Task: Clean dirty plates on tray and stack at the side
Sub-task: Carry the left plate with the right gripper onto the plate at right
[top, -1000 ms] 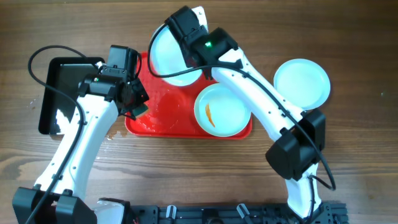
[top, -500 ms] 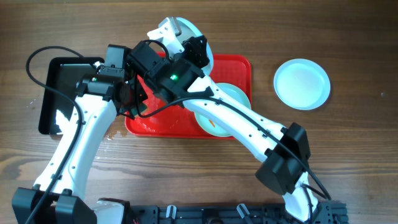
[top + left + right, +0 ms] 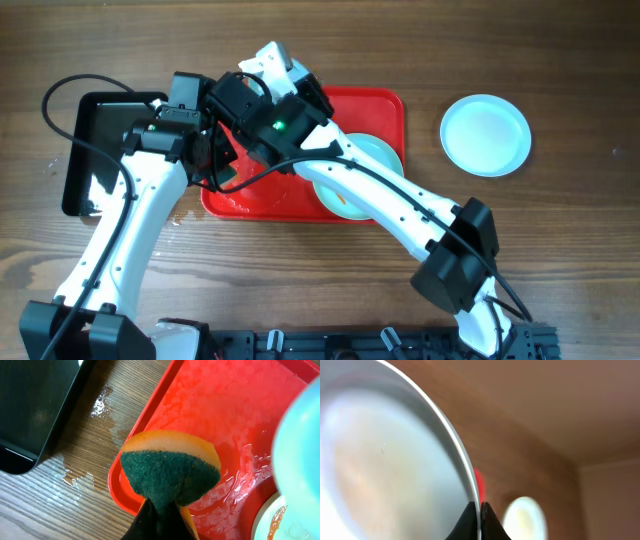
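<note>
Plate [image 3: 385, 460] steeper now — sponge [image 3: 170, 467] near

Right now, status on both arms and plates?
Left fingers shut on sponge above tray. Right fingers shut on lifted plate. Smeared plate on tray; right arm crosses it.

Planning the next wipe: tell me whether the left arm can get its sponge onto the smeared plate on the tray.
Probably not yet: the right arm, holding another plate, lies across the smeared plate.

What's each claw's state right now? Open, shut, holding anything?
Left claw: shut on the sponge.
Right claw: shut on the rim of a plate.
</note>
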Available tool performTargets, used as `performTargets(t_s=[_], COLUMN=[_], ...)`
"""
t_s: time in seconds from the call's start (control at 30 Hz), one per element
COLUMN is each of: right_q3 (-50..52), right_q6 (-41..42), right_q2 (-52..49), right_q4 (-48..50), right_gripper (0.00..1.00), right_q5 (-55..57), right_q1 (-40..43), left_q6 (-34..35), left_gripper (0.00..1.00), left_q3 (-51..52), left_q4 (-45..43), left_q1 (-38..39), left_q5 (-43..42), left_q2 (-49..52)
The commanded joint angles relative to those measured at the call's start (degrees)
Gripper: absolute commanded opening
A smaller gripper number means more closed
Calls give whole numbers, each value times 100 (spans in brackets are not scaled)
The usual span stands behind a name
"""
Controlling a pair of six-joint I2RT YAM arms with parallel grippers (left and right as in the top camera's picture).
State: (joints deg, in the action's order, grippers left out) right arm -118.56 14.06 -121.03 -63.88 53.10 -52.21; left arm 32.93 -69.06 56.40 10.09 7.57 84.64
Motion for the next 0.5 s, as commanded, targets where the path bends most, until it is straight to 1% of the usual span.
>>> performTargets(t_s=[0.0,0.03,0.13,0.23,0.27,0.3,0.33,0.4,0.43,0.47], right_q3=[-79,-79,-79,-79,-79,-79,-79,-79,-79,-20], right_q6=[920,1204,1268,1355,1342,1287,1268,780,546,358], right_q2=[219,273,286,459,525,662,750,804,800,800], right_q4=[-179,-223,-269,-483,-529,-675,-866,-1241,-1425,-1707], right_gripper=[4,4,4,4,4,4,4,4,4,4], right_q5=[-520,-728,-2063,-4190,-4732,-5576,-5925,-6380,-6502,-6474], right_q1=[-52,2,623,1681,1947,2542,3012,3917,4260,4822], left_q6=[59,57,57,57,57,57,55,57,57,57], left_gripper=[4,4,4,4,4,4,4,4,4,4], left_q3=[7,7,7,7,7,7,7,7,7,7], left_q4=[-39,-44,-61,-61,-63,-63,-61,-63,-63,-63], left_q1=[13,13,13,13,13,13,13,13,13,13], left_q5=[-57,-70,-70,-70,-70,-70,-70,-70,-70,-70], left_q2=[-48,-48,-48,-48,-48,-48,-48,-48,-48,-48])
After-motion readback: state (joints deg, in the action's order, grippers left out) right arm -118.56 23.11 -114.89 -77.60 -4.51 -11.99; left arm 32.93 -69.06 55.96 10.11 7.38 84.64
